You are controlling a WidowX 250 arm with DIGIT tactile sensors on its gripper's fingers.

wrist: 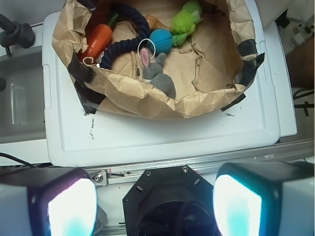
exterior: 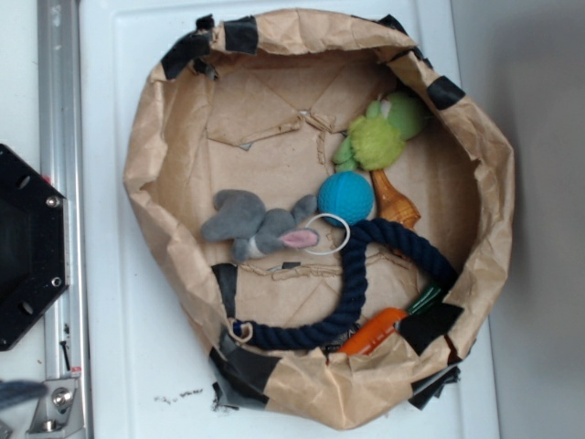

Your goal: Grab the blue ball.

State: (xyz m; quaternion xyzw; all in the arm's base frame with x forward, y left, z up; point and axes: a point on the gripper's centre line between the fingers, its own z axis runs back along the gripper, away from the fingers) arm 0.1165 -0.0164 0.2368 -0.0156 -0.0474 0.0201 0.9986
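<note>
While the gripper hangs wide apart, well short of the paper nest, the blue ball touches grey bunny and green plush.

The fingers fill the bottom corners of the wrist view, spread wide with nothing between them, well back from the paper bag on the white tabletop. Inside the bag the blue ball lies between a green toy and a navy rope, touching both. A grey bunny lies just below it. An orange carrot rests by the left wall.
</note>
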